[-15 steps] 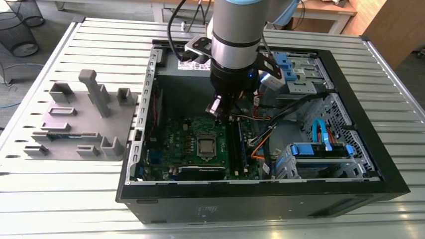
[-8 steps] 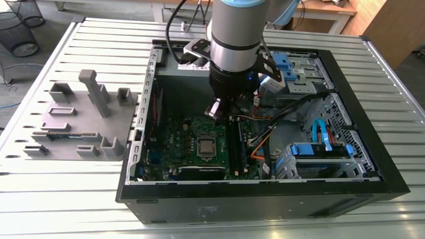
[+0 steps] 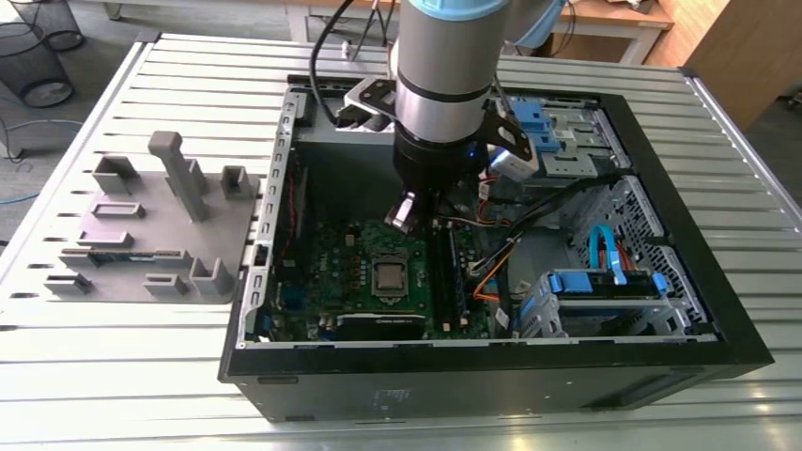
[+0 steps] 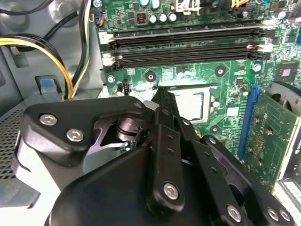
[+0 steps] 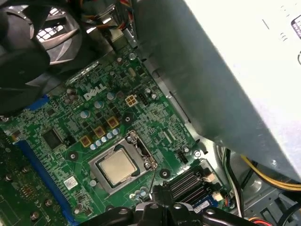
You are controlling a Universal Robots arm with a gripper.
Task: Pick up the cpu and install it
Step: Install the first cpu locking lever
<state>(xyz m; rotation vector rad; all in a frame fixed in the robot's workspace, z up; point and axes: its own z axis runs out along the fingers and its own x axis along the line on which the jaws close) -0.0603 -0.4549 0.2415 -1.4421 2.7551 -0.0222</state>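
Gripper (image 3: 404, 222) hovering with fingers (image 4: 162, 122) together, holding nothing, near the cpu (image 5: 117, 165) lying in the board's (image 3: 338, 263) socket, case (image 3: 501, 376) sitting on a slatted table (image 3: 126, 395), bins (image 3: 38, 66) standing at the exterior view's upper left, fingers partly hiding the cpu in the second wrist view

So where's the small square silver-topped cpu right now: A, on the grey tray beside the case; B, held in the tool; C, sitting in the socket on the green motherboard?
C: the cpu lies flat in the metal-framed socket on the green motherboard, clear of the black tool.
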